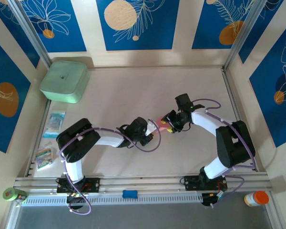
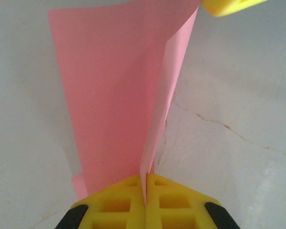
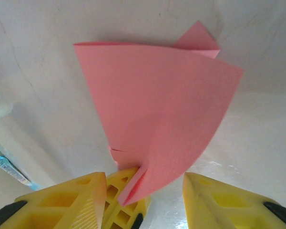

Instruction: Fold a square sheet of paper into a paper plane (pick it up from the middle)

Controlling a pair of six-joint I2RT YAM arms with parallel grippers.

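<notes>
Two layers of the square sheet of paper (image 2: 114, 95), well apart from the green box (image 1: 65, 81), are pinched at their fold by the closed left gripper (image 2: 145, 191), while the right gripper (image 3: 143, 179) stands with jaws parted and empty around its tip; it looks light, floppy and crease-prone, best gripped near that fold.

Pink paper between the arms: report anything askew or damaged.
The thin pink-red paper sheet pinched in the yellow left fingers is not flat: its layers fan apart, bowed, one corner poking out behind. No tear visible.
</notes>
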